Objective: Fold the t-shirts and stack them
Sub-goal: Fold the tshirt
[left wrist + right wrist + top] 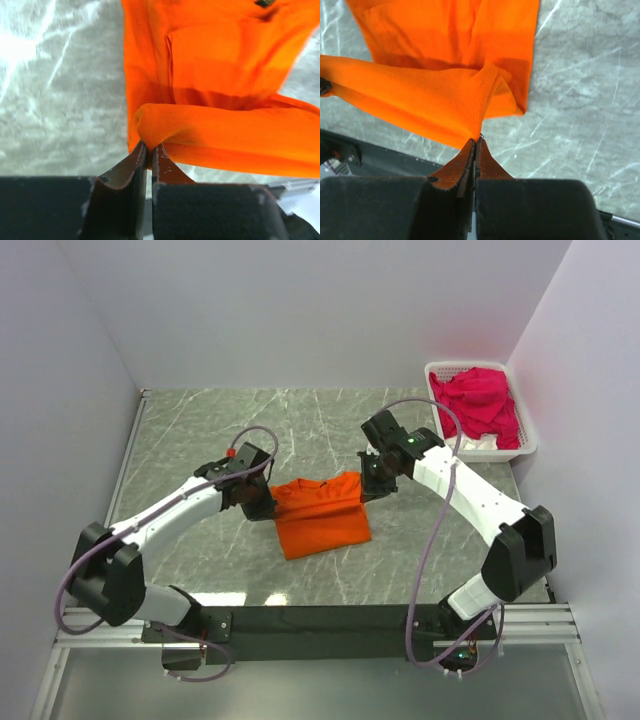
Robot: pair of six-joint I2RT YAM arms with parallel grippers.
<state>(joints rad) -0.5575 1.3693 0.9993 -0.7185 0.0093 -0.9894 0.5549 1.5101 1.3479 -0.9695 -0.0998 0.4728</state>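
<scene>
On the table [200, 430] centre, the shirt [322, 520] lies part-folded, a raised fold across it pinched by the closed left hand [149, 146] and right hand [476, 140]; light, limp cloth, probably best gripped at corners.

Walled work bay: veined stone-look desk [200, 430], pale walls, soft even light.
Desk top is grey-green with thin white veining, slightly glossy; the left wrist view catches a bright glare patch at its upper left. A plain white back wall [320, 310] meets a left wall [50, 420] and a right wall [590, 360], both with a faint lilac cast. A metal strip [130, 455] runs along the desk's left edge. The near edge carries a black bar [320, 620] on silver slotted rails [545, 618], with a dull grey panel [320, 690] below. A white slotted basket [490, 453] sits in the far right corner, against the right wall. Shadows are short and soft-edged.
</scene>
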